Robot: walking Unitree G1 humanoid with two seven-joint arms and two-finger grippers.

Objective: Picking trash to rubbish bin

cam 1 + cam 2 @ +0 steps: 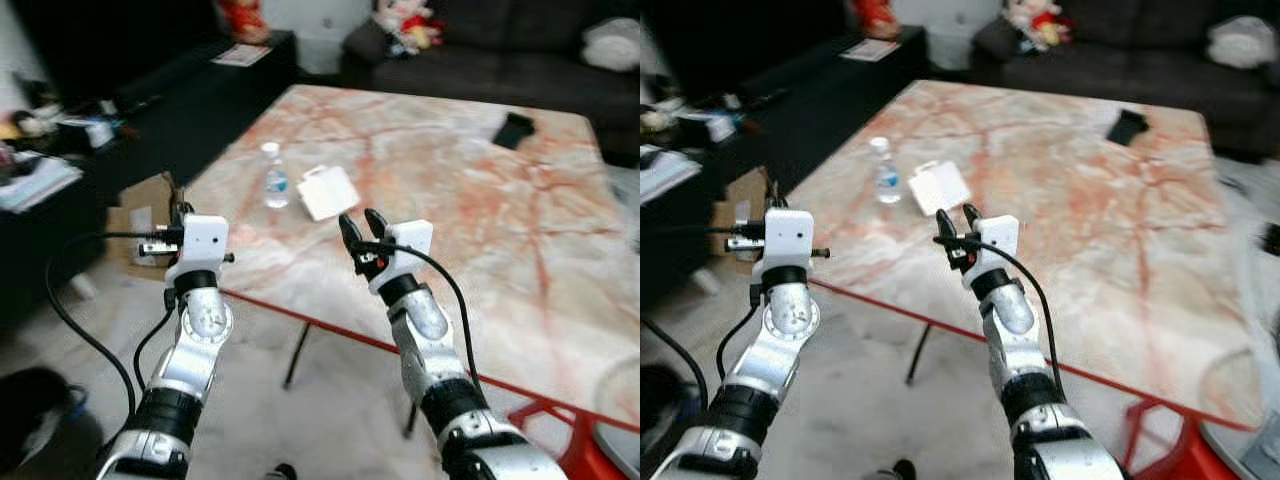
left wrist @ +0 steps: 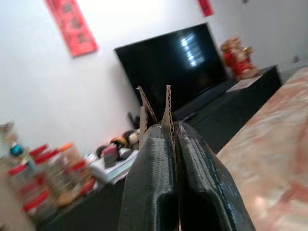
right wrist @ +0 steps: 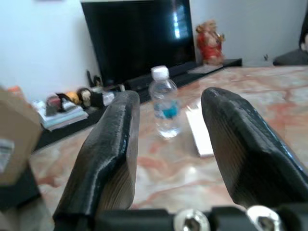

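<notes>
Starting far left, there's a cardboard box [image 1: 140,225] held in the air beside the marble table [image 1: 480,190]. The left gripper [image 2: 169,144] hangs off the table's near-left edge, fingers [image 2: 149,183] clenched on a thin cardboard edge that pokes up between them. On the table, the water bottle [image 1: 275,176] stands upright, with a flat white packet [image 1: 328,192] lying just beside it. The right gripper [image 1: 362,232] hovers over the table's near part, fingers [image 3: 113,144] released and spread, pointed toward bottle and packet. Far back right, a dark object [image 1: 514,130] lies on the tabletop, sofa [image 1: 520,60] behind.
</notes>
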